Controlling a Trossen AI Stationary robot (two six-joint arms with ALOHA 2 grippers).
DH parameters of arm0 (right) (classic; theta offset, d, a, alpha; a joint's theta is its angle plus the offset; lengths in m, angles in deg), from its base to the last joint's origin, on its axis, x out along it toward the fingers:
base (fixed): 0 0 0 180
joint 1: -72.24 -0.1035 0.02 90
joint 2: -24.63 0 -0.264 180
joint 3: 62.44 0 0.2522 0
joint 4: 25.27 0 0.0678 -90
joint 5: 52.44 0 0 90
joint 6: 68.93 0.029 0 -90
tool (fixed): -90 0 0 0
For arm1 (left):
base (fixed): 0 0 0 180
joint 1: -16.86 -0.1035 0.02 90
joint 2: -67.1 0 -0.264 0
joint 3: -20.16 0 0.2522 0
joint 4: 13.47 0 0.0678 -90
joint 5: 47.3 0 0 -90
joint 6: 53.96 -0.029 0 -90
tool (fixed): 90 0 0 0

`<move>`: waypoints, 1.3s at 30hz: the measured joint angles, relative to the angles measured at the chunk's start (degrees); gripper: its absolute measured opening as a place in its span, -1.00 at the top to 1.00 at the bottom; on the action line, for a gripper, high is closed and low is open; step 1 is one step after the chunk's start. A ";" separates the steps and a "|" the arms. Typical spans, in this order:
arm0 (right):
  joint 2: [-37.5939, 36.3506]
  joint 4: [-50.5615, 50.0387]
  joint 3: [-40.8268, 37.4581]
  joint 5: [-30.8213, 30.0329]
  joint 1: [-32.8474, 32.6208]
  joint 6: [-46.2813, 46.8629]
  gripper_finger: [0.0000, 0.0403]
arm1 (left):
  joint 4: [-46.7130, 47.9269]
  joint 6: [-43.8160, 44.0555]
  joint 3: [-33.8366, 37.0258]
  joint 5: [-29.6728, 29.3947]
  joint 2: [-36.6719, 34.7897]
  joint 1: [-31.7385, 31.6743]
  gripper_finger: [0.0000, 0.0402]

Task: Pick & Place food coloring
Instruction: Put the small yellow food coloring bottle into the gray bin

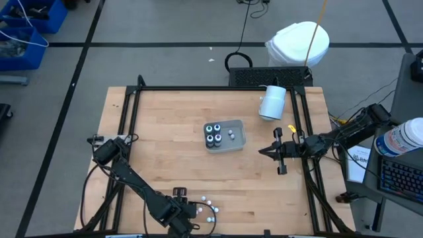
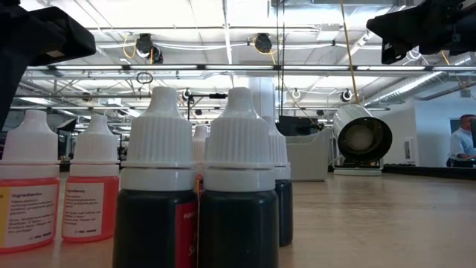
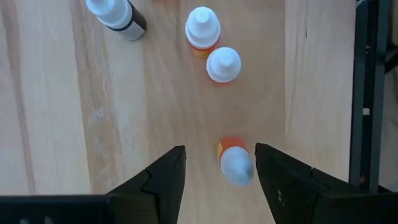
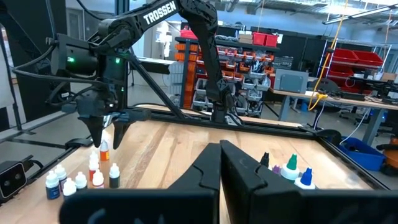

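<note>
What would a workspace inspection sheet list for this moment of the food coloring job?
Surface: light wooden tabletop in a black frame; no spills seen.
Job's things: the grey rectangular tray mid-table holds four dark round bottles and a couple of small white-capped ones. More loose white-capped bottles stand near the left arm.
Clutter: large white cylinder lying on its side beyond the tray.
Grippers: left gripper is open, fingers either side of a small orange bottle. Right gripper is shut, waiting right of the tray.
Cables: black cable looped on the floor behind the table.
Surroundings: blue bin on the floor; a person far off.
</note>
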 joint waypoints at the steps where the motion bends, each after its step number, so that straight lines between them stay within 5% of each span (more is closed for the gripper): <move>1: 0.00 0.00 0.00 0.00 0.00 -0.01 1.00 | -0.10 0.07 0.00 0.33 0.00 -0.12 0.02; 15: 0.00 0.00 0.00 0.00 0.00 -0.25 1.00 | -4.45 -1.60 0.00 3.81 0.00 -0.17 0.03; 31: 0.01 0.00 0.00 0.00 0.00 -0.45 1.00 | -4.07 -2.16 -0.02 3.94 0.00 -0.10 0.39; 39: 0.02 0.00 0.00 0.00 0.00 -0.45 1.00 | -3.14 -3.33 -0.02 3.30 0.00 -0.10 0.25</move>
